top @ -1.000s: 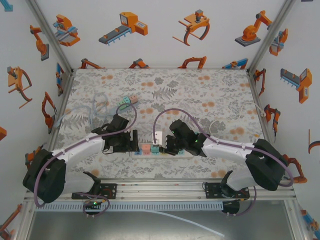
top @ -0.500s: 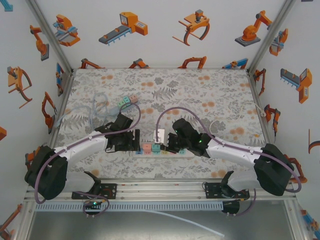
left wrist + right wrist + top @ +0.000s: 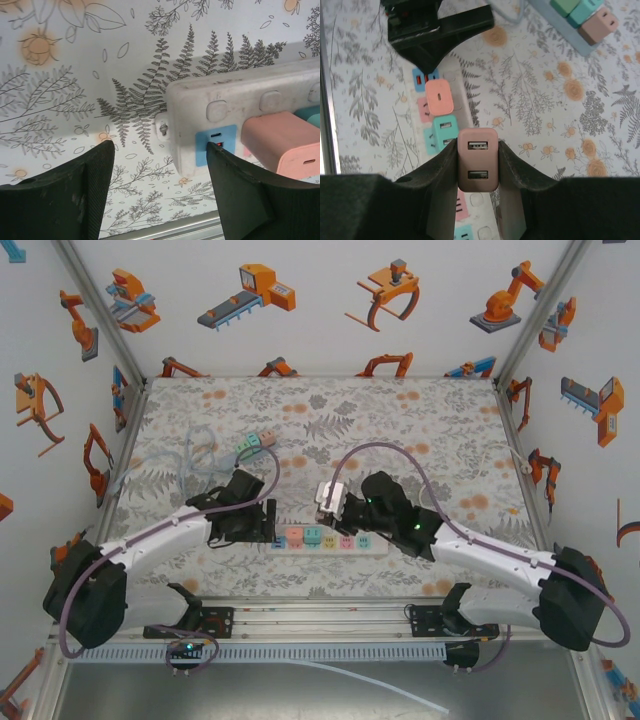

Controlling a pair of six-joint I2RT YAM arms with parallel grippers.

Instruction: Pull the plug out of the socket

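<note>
You are working in a booth with white walls (image 3: 320, 350) printed with orange robot drawings, above a counter (image 3: 420, 430) covered in a flat pattern of grey leaves and orange flowers. On the counter lies a long white plastic power strip (image 3: 372, 544), round-cornered and scuffed, with a blue switch panel (image 3: 217, 134) at its end. Your left tool (image 3: 159, 150) is released, its dark matte jaws spread astride that end. Your right tool (image 3: 477, 150) is clenched on the plug (image 3: 477, 167), a smooth dusty-pink block with two USB ports, held apart from the strip. A pink charger (image 3: 285, 142) and a teal charger (image 3: 444, 130) sit in the strip.

Pale pink plug (image 3: 477, 165), white power strip (image 3: 240, 100), grey-and-orange floral table (image 3: 400, 420).
</note>
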